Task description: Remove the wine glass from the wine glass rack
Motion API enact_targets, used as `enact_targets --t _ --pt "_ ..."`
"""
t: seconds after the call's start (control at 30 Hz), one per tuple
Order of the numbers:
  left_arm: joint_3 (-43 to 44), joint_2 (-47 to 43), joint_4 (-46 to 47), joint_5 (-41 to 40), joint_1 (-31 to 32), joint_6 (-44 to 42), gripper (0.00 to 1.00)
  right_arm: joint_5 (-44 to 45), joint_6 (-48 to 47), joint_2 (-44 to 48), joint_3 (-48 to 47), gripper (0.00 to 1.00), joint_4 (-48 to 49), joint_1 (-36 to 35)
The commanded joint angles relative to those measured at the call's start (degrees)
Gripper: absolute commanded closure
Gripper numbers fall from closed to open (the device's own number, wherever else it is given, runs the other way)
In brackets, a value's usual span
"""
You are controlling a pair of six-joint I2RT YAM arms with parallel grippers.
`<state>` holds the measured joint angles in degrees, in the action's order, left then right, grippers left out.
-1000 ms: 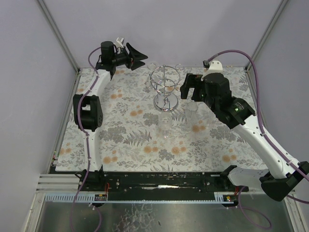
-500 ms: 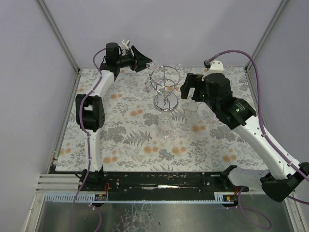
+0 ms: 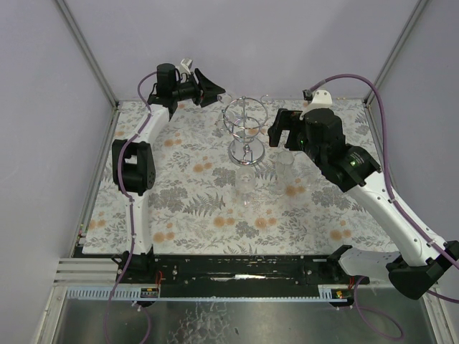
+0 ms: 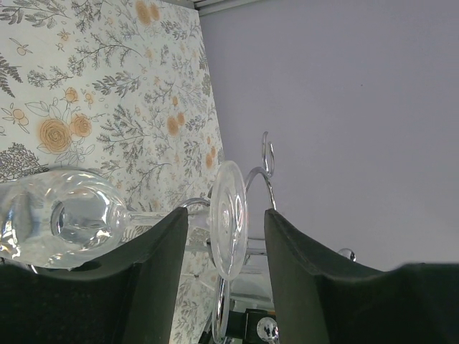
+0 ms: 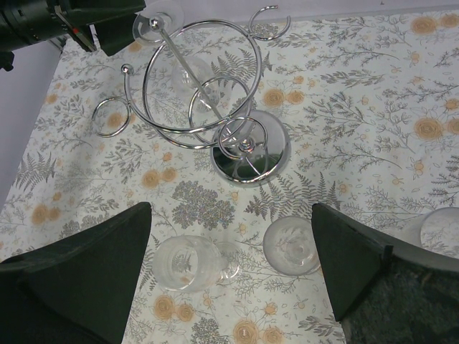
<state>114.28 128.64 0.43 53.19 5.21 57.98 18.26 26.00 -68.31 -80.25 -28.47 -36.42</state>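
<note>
I'm working the left gripper (image 4: 226,240) at the back of the flower-patterned bench (image 3: 186,201). It is level with the top of the shiny chrome wire wine glass rack (image 5: 247,154). The small clear stemmed wine glass (image 4: 228,215) hangs on the side of the rack nearest this gripper, and its round foot sits between my fingers in the left wrist view. The jaws are partly open, with a sliver of gap on each side of the foot, so they hold nothing. I can't judge depth from here.

I think the gripper should go in a little deeper so the pads meet the stem rather than the thin foot. I'd then close softly, raise the glass just enough to unload the wire loop, and draw it out through the loop's open side. Dragging it sideways could tip the rack.

The right gripper (image 5: 229,208) hangs wide open and empty above the other clear glasses (image 5: 188,261) standing on the bench. I'd keep it clear.
</note>
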Motion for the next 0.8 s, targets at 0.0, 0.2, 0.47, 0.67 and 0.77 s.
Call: enact_targets --t 0.0,0.2,0.47,0.67,0.77 --pt "1.7 -1.3 1.5 0.2 0.0 -0.7 0.55 -0.9 0.6 1.0 -1.1 0.01 1.0 -0.4" --pt "2.2 -1.0 1.8 -0.3 0.0 -0.7 0.59 -1.1 0.5 0.6 -1.5 0.01 1.0 -0.4" --pt "2.7 -0.7 2.1 -0.9 -0.4 -0.6 0.64 -1.4 0.4 0.0 -1.8 0.01 1.1 -0.4" --pt "2.7 -0.5 2.2 -1.0 -0.8 -0.6 0.66 -1.7 0.4 -0.4 -1.6 0.01 1.6 -0.4" --pt "2.5 -0.5 2.3 -1.0 -0.9 -0.7 0.68 -1.8 0.4 -0.6 -1.8 0.01 1.6 -0.4"
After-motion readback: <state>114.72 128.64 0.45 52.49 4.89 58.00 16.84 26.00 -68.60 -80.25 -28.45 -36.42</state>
